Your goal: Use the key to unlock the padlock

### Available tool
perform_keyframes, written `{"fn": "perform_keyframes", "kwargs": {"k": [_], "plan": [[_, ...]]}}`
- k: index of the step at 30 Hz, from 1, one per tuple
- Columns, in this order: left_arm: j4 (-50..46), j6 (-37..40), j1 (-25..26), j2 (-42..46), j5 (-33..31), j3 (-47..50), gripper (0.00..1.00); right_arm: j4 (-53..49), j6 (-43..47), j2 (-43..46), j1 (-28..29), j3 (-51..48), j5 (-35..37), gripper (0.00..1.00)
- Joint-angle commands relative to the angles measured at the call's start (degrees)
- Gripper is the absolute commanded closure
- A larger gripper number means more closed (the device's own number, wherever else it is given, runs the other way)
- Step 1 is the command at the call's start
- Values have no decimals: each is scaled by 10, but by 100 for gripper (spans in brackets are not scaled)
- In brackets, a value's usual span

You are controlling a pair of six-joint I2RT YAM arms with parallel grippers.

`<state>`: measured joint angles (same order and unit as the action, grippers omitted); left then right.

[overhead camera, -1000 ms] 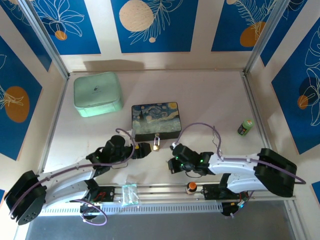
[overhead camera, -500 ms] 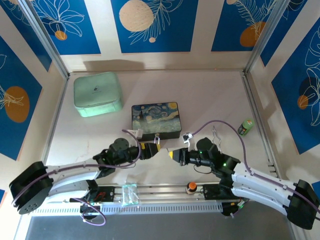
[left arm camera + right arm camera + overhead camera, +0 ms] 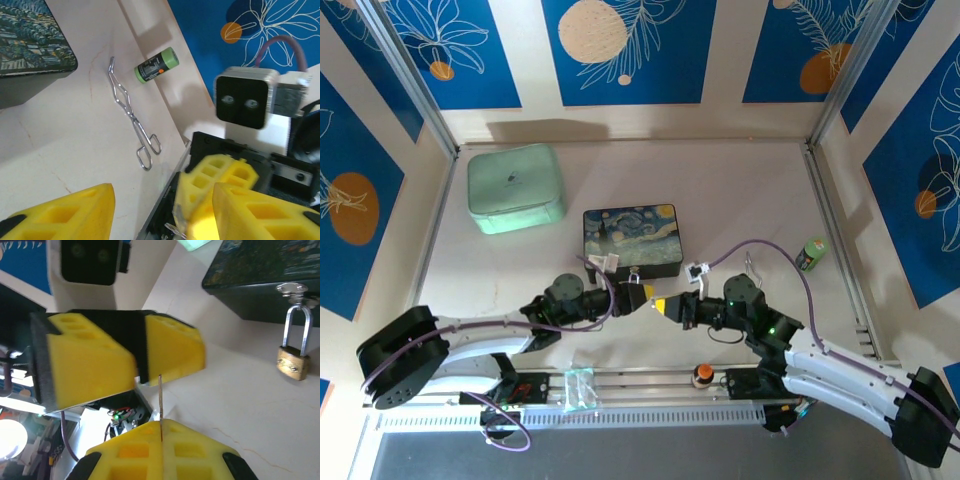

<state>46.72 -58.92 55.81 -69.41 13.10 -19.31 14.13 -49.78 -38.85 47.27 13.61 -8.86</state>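
Near the table's front edge, just ahead of the starry box (image 3: pixel 632 238), the grippers have closed in over the last second. The right arm rose and the left gripper (image 3: pixel 623 298) crept right, so the tips now almost touch. The right gripper (image 3: pixel 662 305) is pressed together, pinching the key (image 3: pixel 160 400). The left gripper's fingers are spread, one right by the key tip. The padlock (image 3: pixel 293 363) hangs shut on the box clasp, untouched. Probably a key handover or regrip; insertion not started.

one padlock (image 3: pixel 293 364), one key (image 3: pixel 160 400), one forceps (image 3: pixel 131 114)
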Motion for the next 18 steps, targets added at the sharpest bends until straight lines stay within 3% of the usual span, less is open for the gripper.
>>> {"fn": "perform_keyframes", "kwargs": {"k": [1, 9, 18], "plan": [[14, 0, 10, 11, 17, -20, 49, 47, -25, 0, -19, -10, -39, 100], [-1, 12, 14, 4, 15, -35, 48, 73, -30, -1, -24, -17, -56, 100], [4, 16, 18, -15, 31, -52, 73, 80, -33, -5, -24, -21, -51, 100]]}}
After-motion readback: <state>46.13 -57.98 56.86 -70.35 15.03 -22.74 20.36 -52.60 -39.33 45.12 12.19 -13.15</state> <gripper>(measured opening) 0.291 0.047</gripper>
